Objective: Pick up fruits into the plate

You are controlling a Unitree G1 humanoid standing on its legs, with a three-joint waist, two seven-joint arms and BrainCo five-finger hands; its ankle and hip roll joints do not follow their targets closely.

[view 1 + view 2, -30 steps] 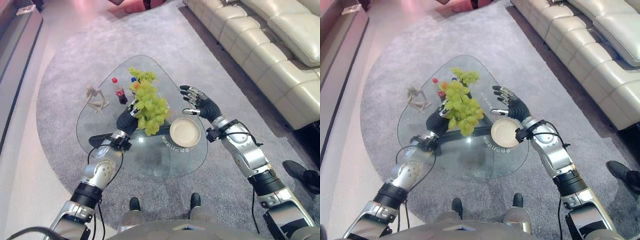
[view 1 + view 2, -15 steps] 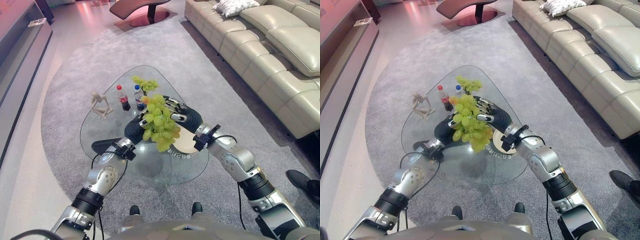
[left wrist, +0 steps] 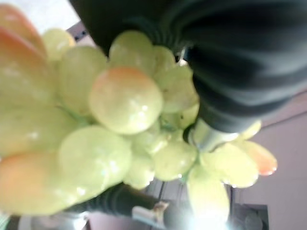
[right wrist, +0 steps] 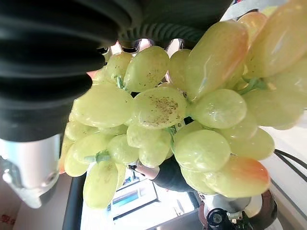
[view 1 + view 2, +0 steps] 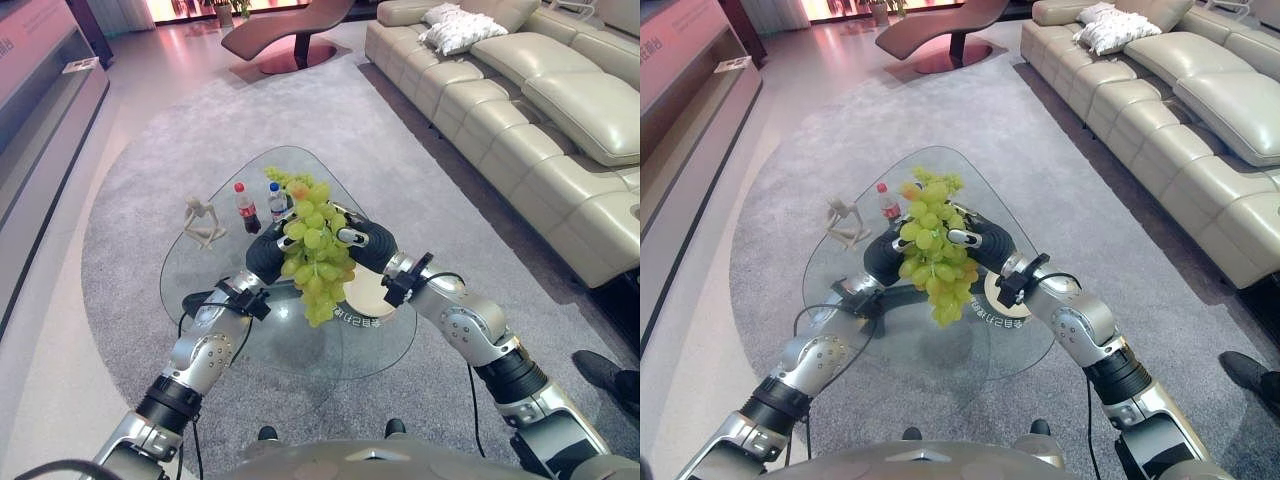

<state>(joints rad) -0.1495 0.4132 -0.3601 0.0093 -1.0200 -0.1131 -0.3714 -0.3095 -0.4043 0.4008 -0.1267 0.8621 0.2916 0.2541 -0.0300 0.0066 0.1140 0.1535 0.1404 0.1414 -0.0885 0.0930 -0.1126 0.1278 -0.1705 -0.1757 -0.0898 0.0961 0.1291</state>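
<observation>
Robot hands: left robot hand clamps the grapes, open right robot hand rests against them.
Progress: grapes lifted above the table; plate awaits them.

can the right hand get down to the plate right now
Probably not freely: the right hand is up against the grape bunch, which hangs over the plate between both hands.

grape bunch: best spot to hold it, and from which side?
Grip the top of the grape bunch, where the cluster is widest and the rest hangs down to a narrow tip. Come in from both sides, as the left hand and right hand do now; the loose lower grapes probably offer no firm hold.
</observation>
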